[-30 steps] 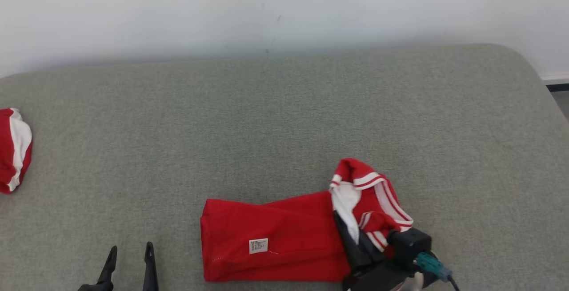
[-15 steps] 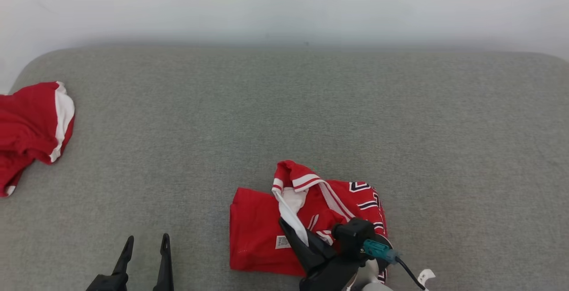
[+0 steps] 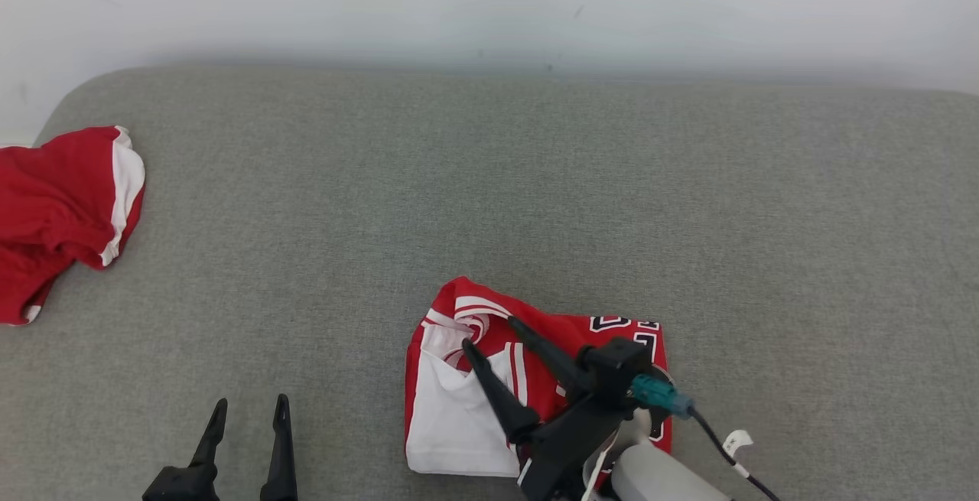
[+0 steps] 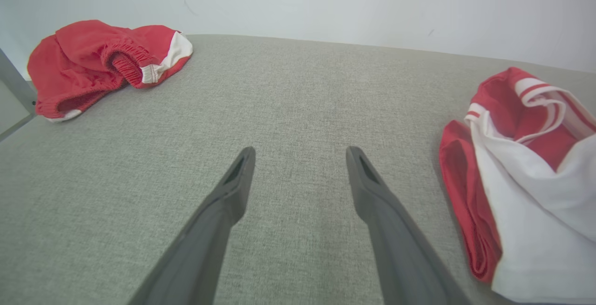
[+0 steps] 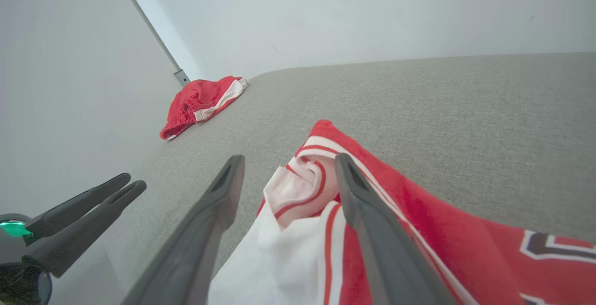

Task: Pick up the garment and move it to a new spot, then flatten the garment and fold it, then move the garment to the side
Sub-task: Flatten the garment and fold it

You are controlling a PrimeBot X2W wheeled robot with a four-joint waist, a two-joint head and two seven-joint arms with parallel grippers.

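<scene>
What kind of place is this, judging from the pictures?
Probably an indoor room set up for folding clothes: a grey padded surface, like a mattress, meets a plain white wall, and a red and white jersey and a second red garment lie on it.

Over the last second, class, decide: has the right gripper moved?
Yes. Against the red shorts, the right gripper has moved left, folding the jersey over.
</scene>
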